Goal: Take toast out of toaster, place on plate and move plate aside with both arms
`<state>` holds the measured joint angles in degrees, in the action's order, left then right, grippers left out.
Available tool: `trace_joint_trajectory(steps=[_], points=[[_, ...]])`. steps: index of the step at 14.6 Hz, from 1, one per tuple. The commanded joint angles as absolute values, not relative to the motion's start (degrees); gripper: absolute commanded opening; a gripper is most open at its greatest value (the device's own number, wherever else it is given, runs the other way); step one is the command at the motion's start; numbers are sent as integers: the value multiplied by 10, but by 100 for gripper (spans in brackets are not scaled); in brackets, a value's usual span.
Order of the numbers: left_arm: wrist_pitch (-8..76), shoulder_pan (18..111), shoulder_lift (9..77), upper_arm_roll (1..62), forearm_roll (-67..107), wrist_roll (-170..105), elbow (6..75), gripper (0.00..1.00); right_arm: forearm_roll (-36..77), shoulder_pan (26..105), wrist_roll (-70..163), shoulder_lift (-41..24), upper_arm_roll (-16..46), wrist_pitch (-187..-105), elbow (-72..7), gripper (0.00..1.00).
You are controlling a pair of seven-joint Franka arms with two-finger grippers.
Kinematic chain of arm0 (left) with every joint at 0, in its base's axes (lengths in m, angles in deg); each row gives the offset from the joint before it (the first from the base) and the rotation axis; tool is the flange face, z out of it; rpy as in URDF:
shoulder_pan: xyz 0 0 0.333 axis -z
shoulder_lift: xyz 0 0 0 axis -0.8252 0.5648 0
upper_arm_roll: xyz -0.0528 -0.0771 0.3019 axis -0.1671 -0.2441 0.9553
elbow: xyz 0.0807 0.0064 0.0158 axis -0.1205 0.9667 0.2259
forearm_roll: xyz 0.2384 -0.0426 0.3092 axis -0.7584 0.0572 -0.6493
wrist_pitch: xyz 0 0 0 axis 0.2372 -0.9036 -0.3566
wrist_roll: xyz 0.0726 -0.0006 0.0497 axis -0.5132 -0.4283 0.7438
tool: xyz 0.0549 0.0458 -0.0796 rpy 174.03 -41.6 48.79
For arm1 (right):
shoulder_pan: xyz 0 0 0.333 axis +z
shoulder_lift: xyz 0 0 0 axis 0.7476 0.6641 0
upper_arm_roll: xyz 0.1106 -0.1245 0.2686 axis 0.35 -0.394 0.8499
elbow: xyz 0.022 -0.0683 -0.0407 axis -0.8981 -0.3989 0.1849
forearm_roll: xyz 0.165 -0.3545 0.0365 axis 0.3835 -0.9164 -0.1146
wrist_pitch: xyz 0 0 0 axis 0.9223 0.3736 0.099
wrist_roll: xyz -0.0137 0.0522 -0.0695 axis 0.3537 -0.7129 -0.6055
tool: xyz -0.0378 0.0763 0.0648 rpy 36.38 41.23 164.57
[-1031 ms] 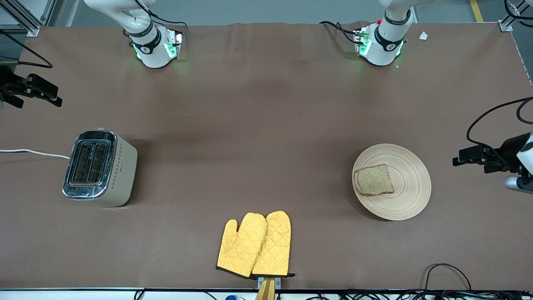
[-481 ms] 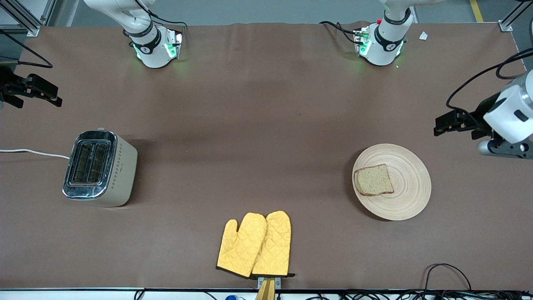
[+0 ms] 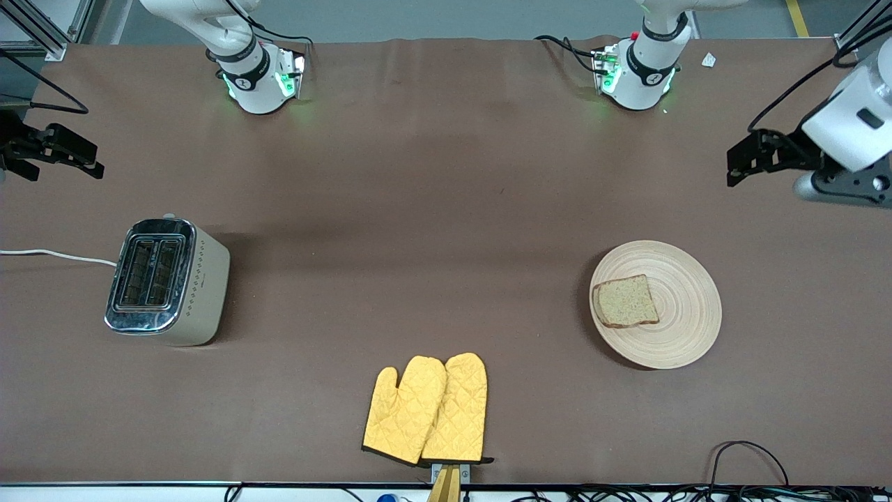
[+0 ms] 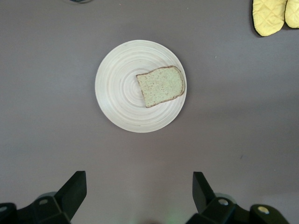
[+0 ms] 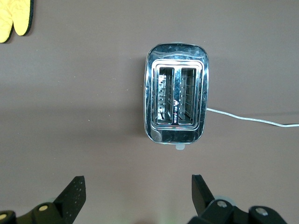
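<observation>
Brown speckled toast; pale beige ring-grooved plate; yellow quilted mitts; chrome-topped toaster

This looks like a robotics lab, not a home kitchen. A brown table cover fills the frame, two white arm bases with green lights stand at the top, and loose black cables lie at the lower right.

Right wrist cam is looking straight down at a shiny chrome two-slot toaster sitting on the brown tabletop, both slots look empty. A thin white power cord trails off from one long side. The right gripper hangs over bare table near the toaster, black fingers spread wide apart. A bit of yellow quilted oven mitt pokes in at the corner.
</observation>
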<state>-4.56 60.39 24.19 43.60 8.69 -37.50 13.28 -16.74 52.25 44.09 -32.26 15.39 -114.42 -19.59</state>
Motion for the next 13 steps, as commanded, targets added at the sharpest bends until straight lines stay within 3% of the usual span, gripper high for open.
trace_joint_trajectory(steps=[1,4,13], points=[[-50,635,183,476,76,-392,190,100,-157,514,441,-328,158,-1142,-199,100],[-50,633,148,477,80,-383,244,100,-157,514,441,-328,158,-1144,-199,100],[-53,599,138,477,87,-392,252,100,-157,514,441,-328,158,-1143,-199,100]])
